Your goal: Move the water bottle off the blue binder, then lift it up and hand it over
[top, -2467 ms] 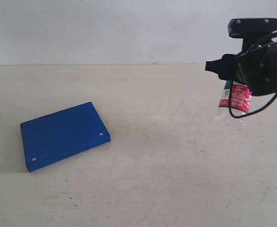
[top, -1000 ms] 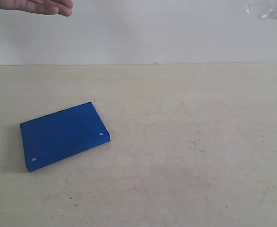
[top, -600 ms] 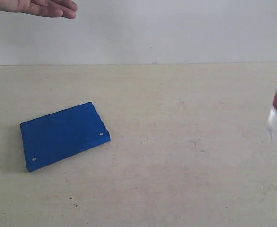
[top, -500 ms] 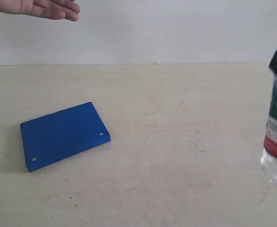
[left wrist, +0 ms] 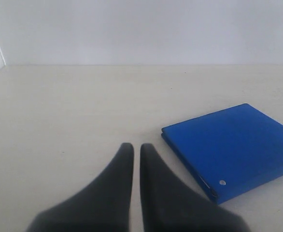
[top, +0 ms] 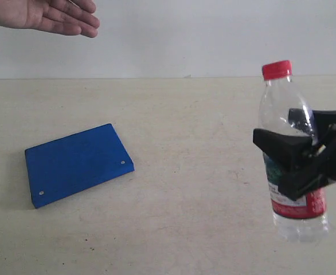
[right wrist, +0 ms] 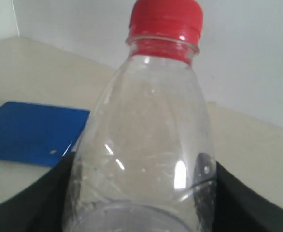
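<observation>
Water bottle (top: 280, 109) well right of binder (top: 76, 164)

Bright, even, soft light — faint shadow beside the blue binder (top: 76, 163), left gripper (left wrist: 136, 146) blurred up close

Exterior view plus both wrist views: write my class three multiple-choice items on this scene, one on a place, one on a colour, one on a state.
1. Where is the water bottle relative to the blue binder?
A. Lying on it.
B. Apart from it, in the right gripper.
C. Tucked under it.

2. What colour is the bottle's cap?
A. Red.
B. Green.
C. Black.

3. How is the left gripper?
A. Open wide.
B. Shut on the binder.
C. Shut, holding nothing.

Answers:
1 B: the binder's top is bare, and the gripper clamps the upright bottle well to one side.
2 A: the exterior and right wrist views both show a red cap.
3 C: its fingers nearly meet over the table, beside the binder.
</observation>
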`<action>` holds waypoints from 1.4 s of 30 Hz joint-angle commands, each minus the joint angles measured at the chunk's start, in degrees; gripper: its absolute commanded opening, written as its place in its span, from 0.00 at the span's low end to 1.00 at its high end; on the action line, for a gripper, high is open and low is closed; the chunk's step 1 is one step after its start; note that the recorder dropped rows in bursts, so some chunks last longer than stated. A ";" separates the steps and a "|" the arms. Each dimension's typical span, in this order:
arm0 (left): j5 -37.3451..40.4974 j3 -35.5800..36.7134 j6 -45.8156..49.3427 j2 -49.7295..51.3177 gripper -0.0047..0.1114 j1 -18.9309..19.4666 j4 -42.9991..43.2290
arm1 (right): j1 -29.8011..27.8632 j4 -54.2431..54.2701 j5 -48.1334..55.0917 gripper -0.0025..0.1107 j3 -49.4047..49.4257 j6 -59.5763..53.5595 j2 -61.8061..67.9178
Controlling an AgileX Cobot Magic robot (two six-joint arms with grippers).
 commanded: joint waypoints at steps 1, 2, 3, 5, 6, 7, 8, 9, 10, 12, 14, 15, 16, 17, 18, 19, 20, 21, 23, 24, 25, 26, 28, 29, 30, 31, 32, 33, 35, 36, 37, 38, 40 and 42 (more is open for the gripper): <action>-0.62 -0.02 0.20 -0.15 0.08 -0.09 -0.28 | -0.16 19.14 -8.98 0.02 -3.15 -17.00 12.44; -0.62 -0.02 0.20 -0.15 0.08 -0.09 -0.28 | -0.16 21.57 -9.24 0.02 -4.13 -18.80 14.43; -0.62 -0.02 0.20 -0.15 0.08 -0.09 -0.28 | -0.16 23.17 -9.53 0.02 -5.03 -19.79 16.73; -0.62 -0.02 0.20 -0.15 0.08 -0.09 -0.28 | -0.16 25.67 -10.85 0.02 -7.90 -21.32 21.07; -0.62 -0.02 0.20 -0.15 0.08 -0.09 -0.28 | -0.16 26.54 -11.26 0.02 -9.37 -21.73 22.80; -0.62 -0.02 0.20 -0.15 0.08 -0.09 -0.28 | -0.16 27.63 -11.88 0.02 -12.05 -22.49 25.45; -0.62 -0.02 0.20 -0.15 0.08 -0.09 -0.28 | -0.16 28.35 -11.88 0.02 -14.12 -22.75 27.23; -0.62 -0.02 0.20 -0.15 0.08 -0.09 -0.28 | -0.16 29.07 -11.88 0.02 -17.00 -23.01 29.02; -0.62 -0.02 0.20 -0.15 0.08 -0.09 -0.28 | -0.16 29.18 -11.64 0.02 -19.98 -23.17 31.71; -0.62 -0.02 0.20 -0.15 0.08 -0.09 -0.28 | -0.16 29.18 -9.99 0.02 -26.18 -23.17 35.46; -0.62 -0.02 0.20 -0.15 0.08 -0.09 -0.28 | -0.16 28.70 -6.82 0.02 -31.75 -22.80 38.86; -0.62 -0.02 0.20 -0.15 0.08 -0.09 -0.28 | -0.16 28.70 -5.38 0.02 -34.67 -21.79 40.70; -0.62 -0.02 0.20 -0.15 0.08 -0.09 -0.28 | -0.16 28.70 -5.00 0.02 -37.44 -20.57 42.57; -0.62 -0.02 0.20 -0.15 0.08 -0.09 -0.28 | -0.16 28.70 -5.00 0.02 -39.50 -19.55 44.45; -0.62 -0.02 0.20 -0.15 0.08 -0.09 -0.28 | -0.16 28.70 -5.67 0.02 -42.06 -18.57 46.33; -0.62 -0.02 0.20 -0.15 0.08 -0.09 -0.28 | -0.16 28.96 -6.38 0.02 -44.49 -18.32 48.10; -0.62 -0.02 0.20 -0.15 0.08 -0.09 -0.28 | -0.16 29.86 -7.18 0.02 -46.78 -18.07 49.44; -0.62 -0.02 0.20 -0.15 0.08 -0.09 -0.28 | -0.16 32.02 -8.19 0.02 -48.81 -17.54 50.97; -0.62 -0.02 0.20 -0.15 0.08 -0.09 -0.28 | -0.16 38.11 -10.19 0.02 -51.71 -16.69 53.30; -0.62 -0.02 0.20 -0.15 0.08 -0.09 -0.28 | -0.16 41.31 -11.42 0.02 -52.92 -16.52 54.43; -0.62 -0.02 0.20 -0.15 0.08 -0.09 -0.28 | -0.16 44.20 -12.86 0.02 -53.93 -16.52 55.44; -0.62 -0.02 0.20 -0.15 0.08 -0.09 -0.28 | -0.16 46.43 -14.11 0.02 -54.73 -16.52 56.38; -0.62 -0.02 0.20 -0.15 0.08 -0.09 -0.28 | -0.16 47.30 -14.70 0.02 -55.97 -16.94 57.72; -0.62 -0.02 0.20 -0.15 0.08 -0.09 -0.28 | -0.16 47.02 -13.95 0.02 -56.57 -18.22 58.23; -0.62 -0.02 0.20 -0.15 0.08 -0.09 -0.28 | -0.16 46.34 -13.03 0.02 -57.08 -19.44 58.58; -0.62 -0.02 0.20 -0.15 0.08 -0.09 -0.28 | -0.16 44.92 -11.87 0.02 -57.78 -21.21 59.16; -0.62 -0.02 0.20 -0.15 0.08 -0.09 -0.28 | -0.16 43.73 -11.01 0.02 -58.65 -22.95 59.71; -0.62 -0.02 0.20 -0.15 0.08 -0.09 -0.28 | -0.16 42.88 -10.60 0.02 -59.60 -24.63 60.06; -0.62 -0.02 0.20 -0.15 0.08 -0.09 -0.28 | -0.16 42.02 -10.48 0.02 -62.08 -26.89 61.23; -0.62 -0.02 0.20 -0.15 0.08 -0.09 -0.28 | -0.16 41.94 -10.48 0.02 -63.21 -27.53 61.72; -0.62 -0.02 0.20 -0.15 0.08 -0.09 -0.28 | -0.16 41.94 -10.35 0.02 -64.67 -28.17 62.08; -0.62 -0.02 0.20 -0.15 0.08 -0.09 -0.28 | -0.16 41.94 -10.34 0.02 -66.30 -28.28 62.59; -0.62 -0.02 0.20 -0.15 0.08 -0.09 -0.28 | -0.16 41.83 -9.45 0.02 -69.41 -28.28 63.46; -0.62 -0.02 0.20 -0.15 0.08 -0.09 -0.28 | -0.16 41.80 -7.33 0.02 -73.31 -28.18 64.76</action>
